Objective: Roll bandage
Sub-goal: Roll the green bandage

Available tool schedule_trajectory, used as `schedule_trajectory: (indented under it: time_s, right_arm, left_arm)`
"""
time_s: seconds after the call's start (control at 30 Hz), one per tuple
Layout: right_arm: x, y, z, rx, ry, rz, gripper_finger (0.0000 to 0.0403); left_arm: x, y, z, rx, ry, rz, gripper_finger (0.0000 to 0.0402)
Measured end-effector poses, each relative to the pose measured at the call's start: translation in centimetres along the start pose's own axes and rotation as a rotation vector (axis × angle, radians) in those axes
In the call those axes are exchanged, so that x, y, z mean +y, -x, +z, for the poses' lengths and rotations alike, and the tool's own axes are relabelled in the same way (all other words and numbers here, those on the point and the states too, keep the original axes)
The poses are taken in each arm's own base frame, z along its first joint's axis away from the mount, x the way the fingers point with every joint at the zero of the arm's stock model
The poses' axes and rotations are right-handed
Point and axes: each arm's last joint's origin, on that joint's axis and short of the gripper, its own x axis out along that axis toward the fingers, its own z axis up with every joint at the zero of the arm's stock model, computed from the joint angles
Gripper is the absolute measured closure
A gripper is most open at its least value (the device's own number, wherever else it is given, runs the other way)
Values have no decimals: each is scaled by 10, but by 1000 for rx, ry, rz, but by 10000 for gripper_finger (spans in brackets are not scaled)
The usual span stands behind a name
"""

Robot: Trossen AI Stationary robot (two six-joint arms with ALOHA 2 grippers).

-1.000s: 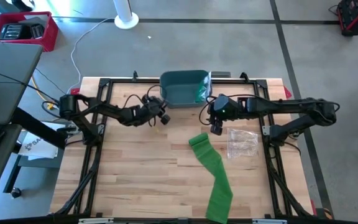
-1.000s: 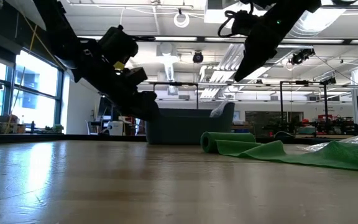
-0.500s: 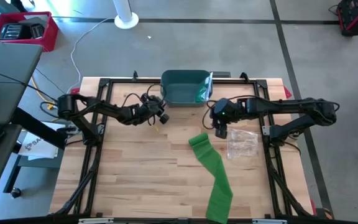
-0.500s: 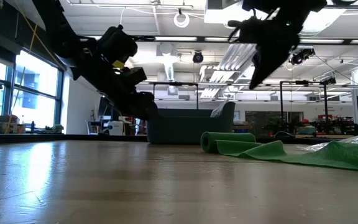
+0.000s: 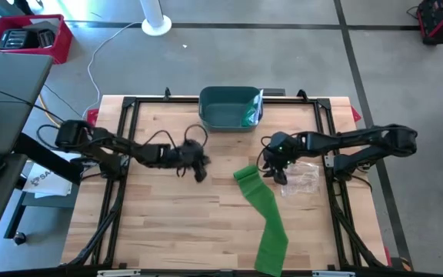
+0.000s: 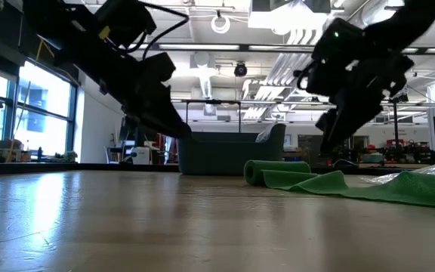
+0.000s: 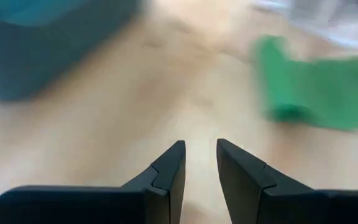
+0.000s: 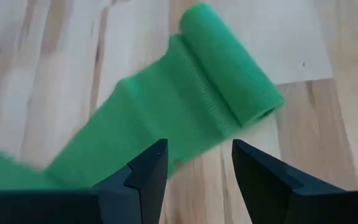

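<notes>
Dark jointed arms, black cables, angular jaws

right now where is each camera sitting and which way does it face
High: overhead, looking straight down on table and both arms.
Low: at tabletop height, looking level across into the room; arms enter from above.
Left wrist: past its own fingers at bare wood.
Right wrist: past its fingers at the bandage.
All four views share the green bandage.
</notes>
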Motion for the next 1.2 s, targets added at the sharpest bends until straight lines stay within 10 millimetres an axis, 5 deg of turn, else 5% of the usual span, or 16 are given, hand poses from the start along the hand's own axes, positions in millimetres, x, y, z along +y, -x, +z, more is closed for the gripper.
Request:
schedule_trajectory:
  time_s: [0.17, 0.33, 0.83, 1.2]
  right_arm:
    - [-15, -9, -26, -63, -149, -29, 231]
    - [-21, -13, -37, -143, -173, -27, 231]
    - [-36, -34, -30, -228, -132, 78, 231]
    - [-35, -44, -29, -242, -147, 194, 231]
  left_arm:
    - [-30, -10, -14, -26, 2, -178, 314]
    - [-32, -32, -21, -95, 30, -207, 314]
    - [-36, -81, -19, 51, -185, -265, 314]
    - [-33, -101, -16, 54, -151, -247, 314]
